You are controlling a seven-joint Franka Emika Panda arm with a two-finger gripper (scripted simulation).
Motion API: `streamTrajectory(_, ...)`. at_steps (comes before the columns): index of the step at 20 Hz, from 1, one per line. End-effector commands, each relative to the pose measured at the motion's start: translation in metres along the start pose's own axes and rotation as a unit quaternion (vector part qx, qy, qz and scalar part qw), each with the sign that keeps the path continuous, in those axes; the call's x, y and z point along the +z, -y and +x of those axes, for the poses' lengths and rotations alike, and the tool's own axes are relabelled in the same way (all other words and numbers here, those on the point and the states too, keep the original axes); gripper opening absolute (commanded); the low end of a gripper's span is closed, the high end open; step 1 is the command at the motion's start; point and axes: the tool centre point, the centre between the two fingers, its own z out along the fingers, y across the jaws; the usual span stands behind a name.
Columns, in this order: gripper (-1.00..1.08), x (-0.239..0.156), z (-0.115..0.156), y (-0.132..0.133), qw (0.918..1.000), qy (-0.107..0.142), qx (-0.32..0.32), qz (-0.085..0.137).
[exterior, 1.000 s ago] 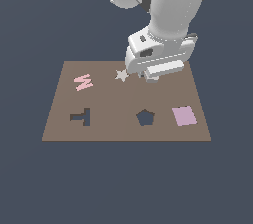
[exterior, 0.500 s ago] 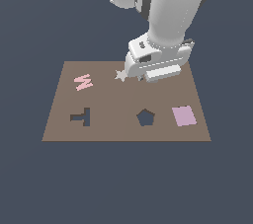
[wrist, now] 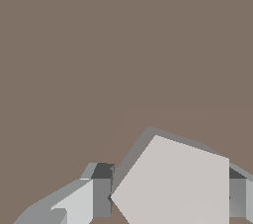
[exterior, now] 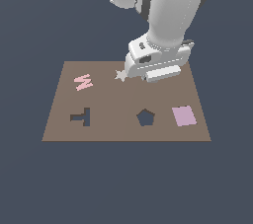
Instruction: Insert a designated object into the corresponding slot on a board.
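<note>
The brown board lies flat. The slot is a dark pentagon cutout near its front edge, next to the mauve square. My gripper is low over the far part of the board, beside a pale star. In the wrist view a pale pentagon piece sits between the fingers, and both pads touch its sides. My gripper looks shut on it. The hand hides the piece in the exterior view.
A pink M shape lies at the board's far corner on the exterior view's left. A dark T-shaped cutout lies in front of it. Dark floor surrounds the board.
The hand has sunk a little toward the far part of the board. The shapes on the board have not moved.
</note>
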Motion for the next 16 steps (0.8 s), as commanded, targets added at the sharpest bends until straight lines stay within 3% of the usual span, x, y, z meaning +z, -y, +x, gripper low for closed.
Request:
streamTrajectory(1,-1.00,0.0007,0.0002,0.0001,1.0000,0.000,0.000,0.000)
streamTrajectory(16,-1.00,-0.0006,0.0081,0.0070,0.9984,0.000,0.057,0.000)
